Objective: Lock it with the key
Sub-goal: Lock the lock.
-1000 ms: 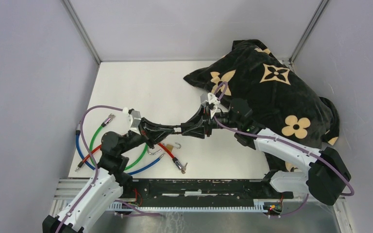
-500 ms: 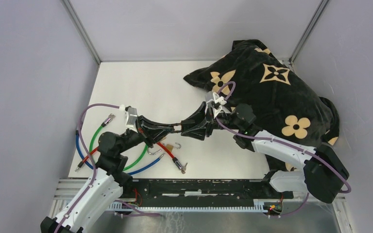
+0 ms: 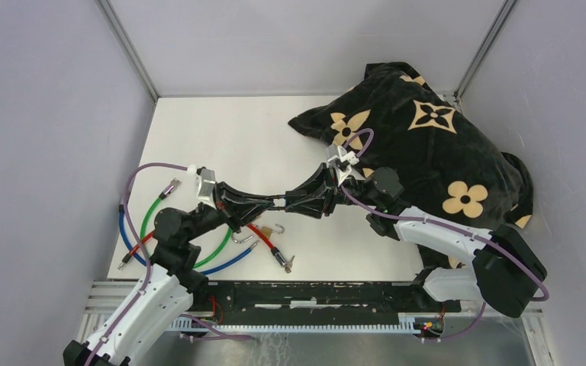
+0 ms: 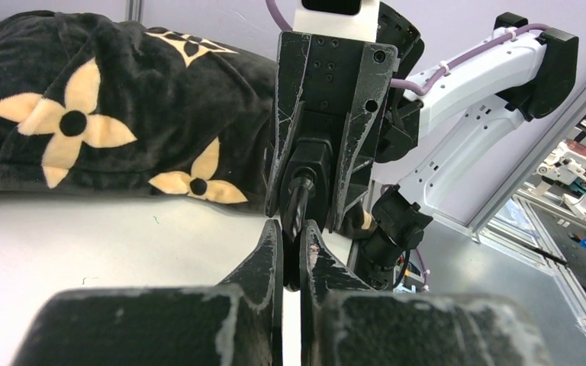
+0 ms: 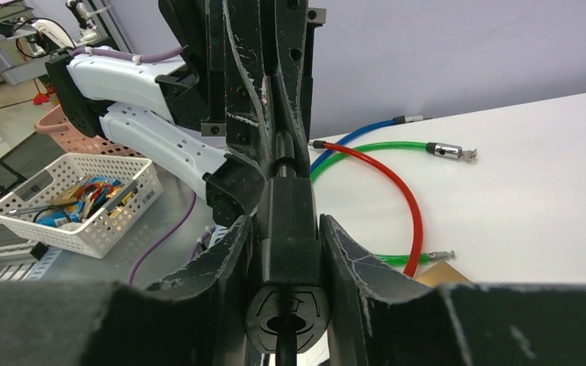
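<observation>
1. Mid-frame above the bench (image 3: 229, 137), right fingers (image 5: 233, 244) clamp the black lock (image 5: 286, 221).
2. Left fingers (image 4: 268, 255), pressed together, pinch the key (image 4: 294, 210) at the lock's end.
3. Coloured cables (image 3: 147, 216) lie lower left.

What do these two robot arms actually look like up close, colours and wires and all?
The left arm and right arm are twins: white shells, black joints, a purple cable looping alongside. The left gripper and right gripper are black, with two tapering fingers scuffed pale at the edges.
</observation>
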`<state>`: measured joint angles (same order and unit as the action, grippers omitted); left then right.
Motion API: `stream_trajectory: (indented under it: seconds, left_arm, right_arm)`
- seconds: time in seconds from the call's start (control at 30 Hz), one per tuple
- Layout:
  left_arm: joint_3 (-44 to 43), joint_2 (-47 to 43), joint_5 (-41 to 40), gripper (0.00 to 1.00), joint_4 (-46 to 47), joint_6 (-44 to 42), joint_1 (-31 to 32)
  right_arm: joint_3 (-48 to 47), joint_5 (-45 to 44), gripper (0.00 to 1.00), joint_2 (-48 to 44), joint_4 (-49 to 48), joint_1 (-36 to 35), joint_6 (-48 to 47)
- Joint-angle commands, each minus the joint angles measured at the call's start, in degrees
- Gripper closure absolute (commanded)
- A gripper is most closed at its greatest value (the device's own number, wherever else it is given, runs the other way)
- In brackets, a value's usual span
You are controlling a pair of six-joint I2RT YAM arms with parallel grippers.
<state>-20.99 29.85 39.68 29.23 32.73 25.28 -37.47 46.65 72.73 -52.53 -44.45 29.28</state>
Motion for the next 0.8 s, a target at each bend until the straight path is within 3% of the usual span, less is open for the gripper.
stream_trajectory:
  seconds: [0.0,0.27,0.47,0.77]
  left_arm:
    - [-1.05,-0.36,-2.68,0.98,6.45,0.59,0.08]
    - [0.12,0.49,-5.06,0.98,8.38,-4.75,1.65]
    - [1.30,1.69,-8.94,0.98,8.48,-2.05,3.41]
    - [4.23,2.73,-7.67,0.98,6.91,0.55,6.16]
  right_arm:
    - [-1.49,-0.01,1.00,0.64,-5.98,-0.64,2.30]
    - [-5.33,-0.33,1.00,0.99,-0.13,-3.61,-3.60]
    - [-7.32,-3.50,1.00,1.78,0.78,-5.11,-6.28]
    - [-10.12,-6.79,1.00,3.08,-1.33,-5.29,-5.25]
